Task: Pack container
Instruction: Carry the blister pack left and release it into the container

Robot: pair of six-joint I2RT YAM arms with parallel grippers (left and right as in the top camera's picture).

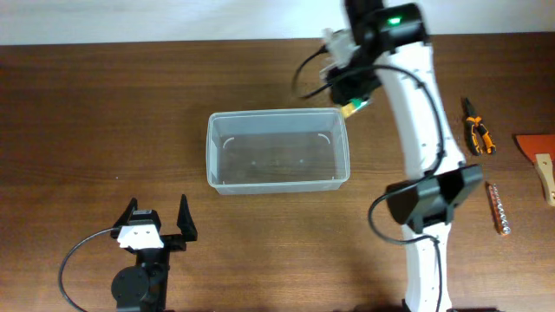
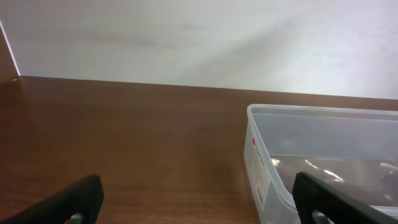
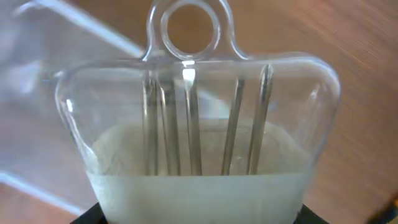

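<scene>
At mid-table on dark, grained wood sits the container (image 1: 210, 152), a translucent clear plastic bin, rectangular, with rounded corners and a thick rim. Just beside its far right corner the right gripper (image 1: 349, 97) pinches a glossy clear pack (image 3: 199, 124) with a round hang loop, holding five thin metal rods in a milky white base. The left gripper (image 1: 157, 204), black fingers spread, sits near the front left.

Container (image 1: 212, 156): clear translucent plastic bin, rectangular, rounded corners, thick rim. Upright, top open, flat on brown wood table (image 1: 104, 104) near centre. Long sides run left-right in overhead view. Wood grain shows through base. Left wrist view: near short end wall carries pale label (image 2: 261, 171) with small red mark.
</scene>
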